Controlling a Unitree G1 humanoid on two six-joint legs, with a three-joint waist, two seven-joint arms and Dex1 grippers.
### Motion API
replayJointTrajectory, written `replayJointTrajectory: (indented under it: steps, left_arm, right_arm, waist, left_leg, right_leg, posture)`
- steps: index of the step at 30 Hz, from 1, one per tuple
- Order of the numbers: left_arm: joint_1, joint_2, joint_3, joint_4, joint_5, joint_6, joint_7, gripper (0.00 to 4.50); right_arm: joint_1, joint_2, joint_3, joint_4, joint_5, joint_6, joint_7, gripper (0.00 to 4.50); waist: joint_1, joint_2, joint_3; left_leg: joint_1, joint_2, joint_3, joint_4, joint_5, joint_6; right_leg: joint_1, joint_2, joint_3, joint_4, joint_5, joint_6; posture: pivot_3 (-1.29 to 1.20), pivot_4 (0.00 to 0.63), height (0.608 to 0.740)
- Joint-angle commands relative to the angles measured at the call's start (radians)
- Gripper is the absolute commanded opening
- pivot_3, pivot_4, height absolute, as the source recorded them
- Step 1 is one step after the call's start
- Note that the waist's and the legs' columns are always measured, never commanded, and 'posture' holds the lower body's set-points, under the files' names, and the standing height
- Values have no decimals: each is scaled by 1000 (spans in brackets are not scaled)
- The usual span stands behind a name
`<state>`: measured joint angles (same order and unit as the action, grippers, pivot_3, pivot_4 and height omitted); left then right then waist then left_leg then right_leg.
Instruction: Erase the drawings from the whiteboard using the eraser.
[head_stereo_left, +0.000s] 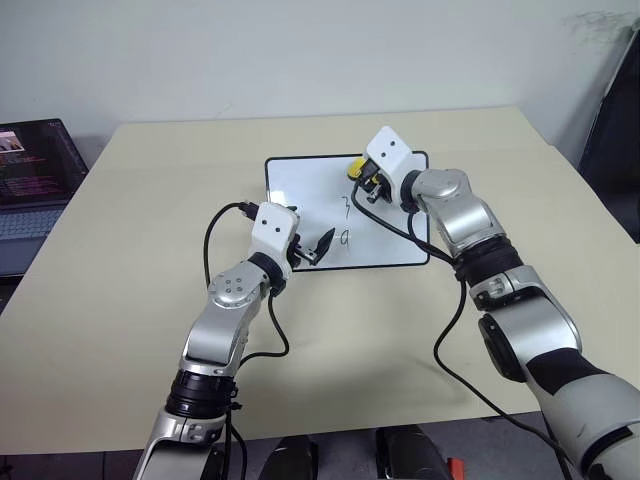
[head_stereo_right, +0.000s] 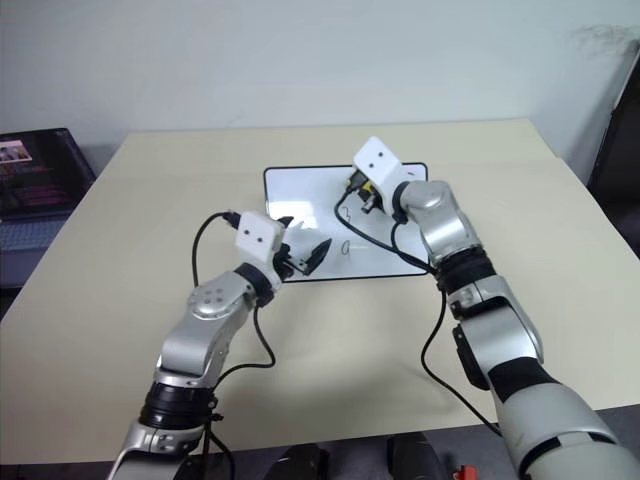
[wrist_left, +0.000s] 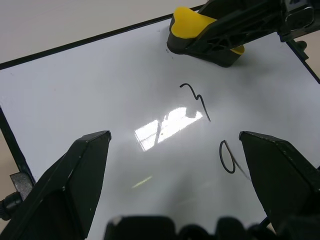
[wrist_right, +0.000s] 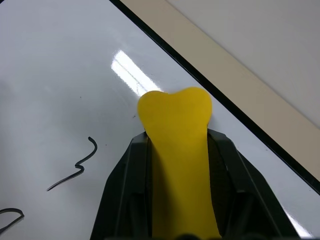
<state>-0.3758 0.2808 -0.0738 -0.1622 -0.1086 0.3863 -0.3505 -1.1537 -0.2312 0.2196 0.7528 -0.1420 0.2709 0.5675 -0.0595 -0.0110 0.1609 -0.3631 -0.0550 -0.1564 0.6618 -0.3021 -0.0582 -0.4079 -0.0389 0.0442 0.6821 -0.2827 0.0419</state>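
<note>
The whiteboard (head_stereo_left: 300, 190) lies flat on the table, white with a thin black frame. Two thin dark drawings show on it, a "3" (wrist_left: 195, 100) and, nearer to me, a "9" (wrist_left: 227, 157). My right gripper (head_stereo_left: 366, 182) is shut on the yellow eraser (wrist_right: 175, 110), low over the board's far part, just beyond the "3". The eraser's dark underside (wrist_left: 220, 57) faces the board; I cannot tell whether it touches. My left gripper (head_stereo_left: 313, 250) is open with nothing between its fingers. It hovers at the board's near edge, left of the "9".
An open laptop (head_stereo_left: 30, 180) sits at the table's left edge. Black cables (head_stereo_left: 455, 330) hang from both wrists over the tan table (head_stereo_left: 130, 250). A dark object (head_stereo_left: 615, 130) stands beyond the table's right side.
</note>
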Motion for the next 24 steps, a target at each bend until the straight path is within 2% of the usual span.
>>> replayJointTrajectory:
  steps: [1, 16, 24]
  left_arm:
    - [8, 4, 18, -61, 6, 4, 15, 4500]
    - [11, -7, 11, -73, 6, 17, 30, 4500]
    - [11, 3, 14, -74, -1, 21, 22, 4500]
  right_arm:
    - [-20, 20, 14, 44, -15, -17, 4, 1123]
    - [-48, 99, 19, 52, -18, -30, 19, 1123]
    - [-24, 94, -25, -96, 22, 34, 18, 1123]
  waist:
    - [-1, 0, 0]
    - [-4, 0, 0]
    - [2, 0, 0]
  left_leg:
    - [0, 0, 0, 0, 0, 0]
    - [0, 0, -1, 0, 0, 0]
    - [-2, 0, -1, 0, 0, 0]
  right_leg:
    - [0, 0, 0, 0, 0, 0]
    - [0, 0, 0, 0, 0, 0]
    - [-1, 0, -1, 0, 0, 0]
  posture:
    - [0, 150, 740]
    - [0, 150, 740]
    - [0, 150, 740]
